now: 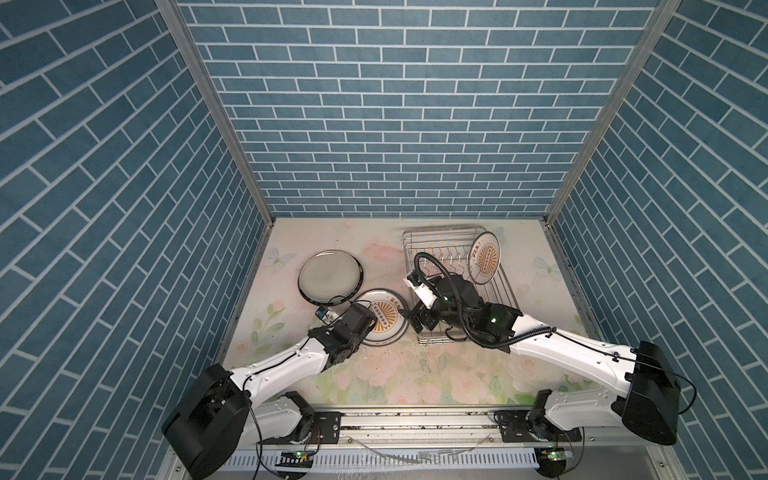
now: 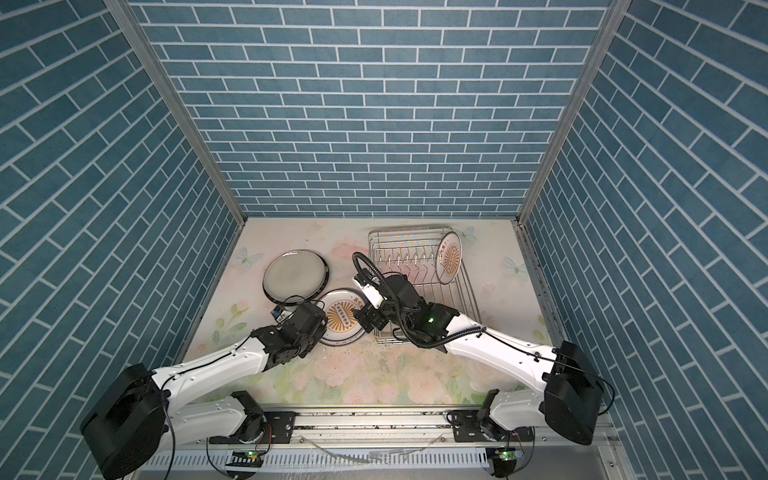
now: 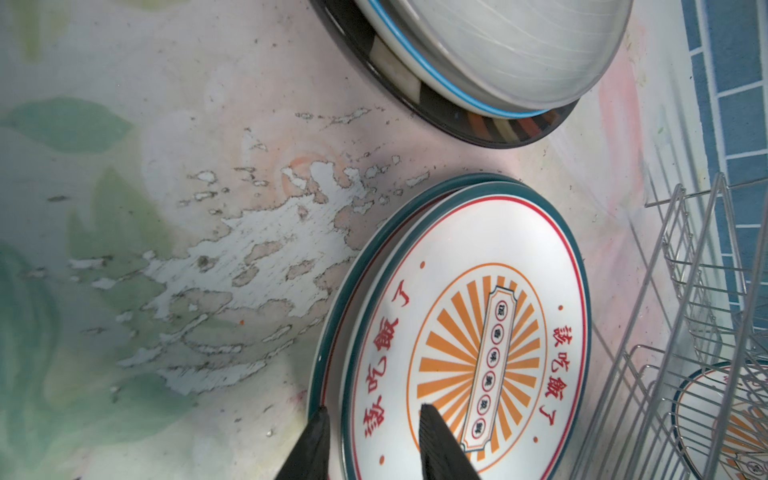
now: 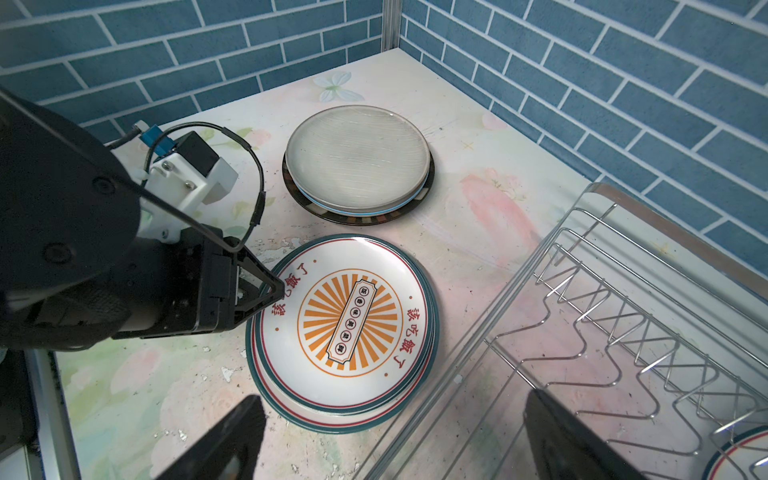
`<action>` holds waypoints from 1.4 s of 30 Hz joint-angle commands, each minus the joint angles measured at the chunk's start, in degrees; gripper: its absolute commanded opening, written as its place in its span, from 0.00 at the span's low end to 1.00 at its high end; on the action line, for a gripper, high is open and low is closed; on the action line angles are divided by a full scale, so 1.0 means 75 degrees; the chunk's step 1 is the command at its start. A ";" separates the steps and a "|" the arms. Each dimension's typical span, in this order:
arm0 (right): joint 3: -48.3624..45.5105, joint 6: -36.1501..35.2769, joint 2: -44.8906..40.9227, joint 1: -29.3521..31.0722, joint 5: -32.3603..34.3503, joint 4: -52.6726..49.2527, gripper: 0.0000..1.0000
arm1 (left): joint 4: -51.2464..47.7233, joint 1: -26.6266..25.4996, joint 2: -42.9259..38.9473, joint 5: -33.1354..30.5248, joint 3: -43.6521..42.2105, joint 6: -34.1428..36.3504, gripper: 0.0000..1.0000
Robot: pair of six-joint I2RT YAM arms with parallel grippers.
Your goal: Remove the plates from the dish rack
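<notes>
A stack of white plates with orange sunburst centres (image 1: 388, 328) (image 2: 345, 330) (image 4: 345, 324) lies flat on the table left of the dish rack (image 1: 440, 227) (image 2: 409, 229) (image 4: 623, 311). My left gripper (image 3: 374, 419) (image 4: 274, 297) is part open around the near rim of the top plate (image 3: 478, 332), with one finger above it and one below. My right gripper (image 4: 395, 436) (image 1: 419, 320) hangs wide open and holds nothing, above the rack's near left corner. One sunburst plate (image 1: 485, 257) (image 2: 450, 258) stands upright in the rack's far right end.
A grey plate (image 1: 330, 276) (image 4: 357, 162) lies on a blue-rimmed and a dark-rimmed plate at the left rear. Blue brick walls close in three sides. The rack's upright prongs (image 4: 602, 316) stand bare. The two arm bases sit on a rail (image 1: 415, 419) at the front.
</notes>
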 commanded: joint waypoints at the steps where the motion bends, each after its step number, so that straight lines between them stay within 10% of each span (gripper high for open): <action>1: -0.0167 -0.0171 -0.0172 0.0060 0.0205 0.0232 0.98 | -0.0279 0.0032 -0.0231 -0.0269 0.0076 0.0087 0.39; 8: -0.0279 -0.0089 -0.0288 0.0063 0.0328 0.0453 0.99 | -0.0220 0.0032 -0.0978 -0.0620 -0.0316 0.0120 0.47; 17: -0.0089 0.0851 -0.0303 -0.0300 0.1145 0.0365 0.99 | 0.1596 0.0026 -0.2267 -0.0458 -0.1226 0.1641 0.97; 33: -0.0270 0.2082 -0.1039 -0.2519 -0.0023 0.0669 0.98 | 0.6875 0.0010 -0.3516 0.2387 -0.2998 0.4672 1.00; 42: 0.0136 0.2516 -0.1000 -0.3620 0.1056 -0.0016 0.99 | 0.8994 -0.0142 -0.2294 0.3306 -0.2959 0.4997 1.00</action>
